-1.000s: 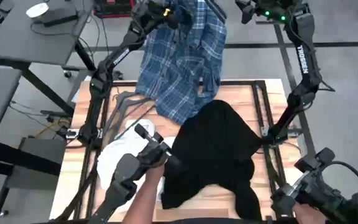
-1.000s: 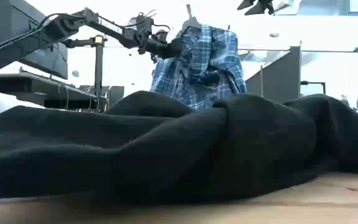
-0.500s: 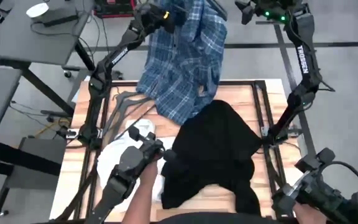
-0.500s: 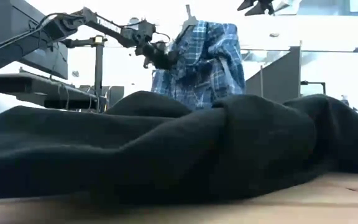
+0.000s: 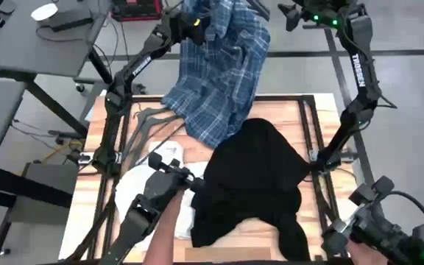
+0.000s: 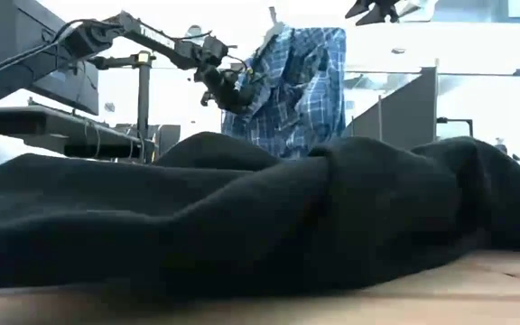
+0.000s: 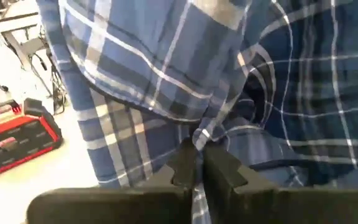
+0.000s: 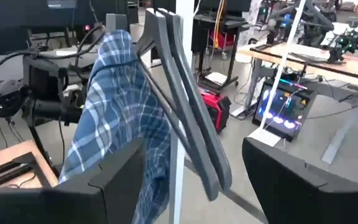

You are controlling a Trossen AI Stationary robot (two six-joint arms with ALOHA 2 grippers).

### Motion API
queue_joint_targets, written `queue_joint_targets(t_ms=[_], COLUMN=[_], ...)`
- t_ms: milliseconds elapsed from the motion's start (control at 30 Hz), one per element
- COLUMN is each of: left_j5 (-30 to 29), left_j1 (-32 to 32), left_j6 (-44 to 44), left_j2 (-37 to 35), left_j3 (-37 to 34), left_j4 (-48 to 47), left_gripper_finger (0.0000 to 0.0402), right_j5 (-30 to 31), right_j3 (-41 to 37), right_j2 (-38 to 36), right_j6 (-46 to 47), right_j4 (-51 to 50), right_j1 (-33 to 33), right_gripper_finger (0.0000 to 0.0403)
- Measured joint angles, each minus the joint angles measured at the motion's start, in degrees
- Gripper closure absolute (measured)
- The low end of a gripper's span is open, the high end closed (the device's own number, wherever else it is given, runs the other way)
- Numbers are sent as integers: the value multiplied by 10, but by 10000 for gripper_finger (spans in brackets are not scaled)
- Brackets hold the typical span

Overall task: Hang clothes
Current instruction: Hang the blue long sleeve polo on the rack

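Observation:
The blue-and-white plaid shirt point(image 5: 212, 88) hangs from a dark hanger point(image 8: 185, 106) beyond the table's far edge, and its lower part drapes toward the table. My left gripper point(image 5: 190, 20) is high at the shirt's left side, shut on its cloth; it also shows in the low view point(image 6: 228, 90). My right gripper point(image 5: 293, 13) is open and empty, high at the far right, its fingers on either side of the hanger and a white pole point(image 8: 179, 143). The black top point(image 5: 252, 177) lies crumpled on the table. The white top point(image 5: 142, 188) lies to its left. My left gripper pinches a bunched fold of the plaid shirt's cloth point(image 7: 199, 138) between its two shut fingers. It comes at the shirt roughly level from the table's left. The shirt hangs from the hanger, clear of the table at the hold, and puckers toward the fingers.
Dark thin hangers point(image 5: 149, 121) lie at the table's far left. A black frame point(image 5: 308, 132) runs along the table's sides. A person's forearm point(image 5: 169, 228) with a dark hand-held device is at the near left edge. Another device point(image 5: 381, 228) is at the near right.
My left gripper, still shut on the plaid cloth, has moved a little toward the table's left edge and down. It has drawn the shirt's left side with it, and the hanging shirt has turned and looks narrower. The person's device at the near edge has shifted slightly left.

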Motion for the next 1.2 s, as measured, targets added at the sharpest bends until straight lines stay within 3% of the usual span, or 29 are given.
queue_joint_targets(t_ms=[367, 600, 800, 1033, 1200], left_j5=[-7, -5, -4, -4, -4], left_j1=[-1, -10, -10, -13, -19], left_j6=[59, 60, 60, 55, 64], left_j2=[-108, -181, -217, -225, -226], left_j3=[0, 0, 1, 0, 0], left_j4=[-153, -159, -206, -284, -320], left_gripper_finger=[253, 238, 237, 237, 237], right_j5=[-14, -195, -185, -177, -117], right_j3=[0, 0, -12, -45, -46], right_j2=[-8, 22, 100, 189, 198], right_j6=[1, 15, -28, -20, -8], right_j4=[1, -23, -91, -98, -94], right_j1=[20, 117, 183, 201, 192], right_gripper_finger=[148, 148, 148, 148, 148])
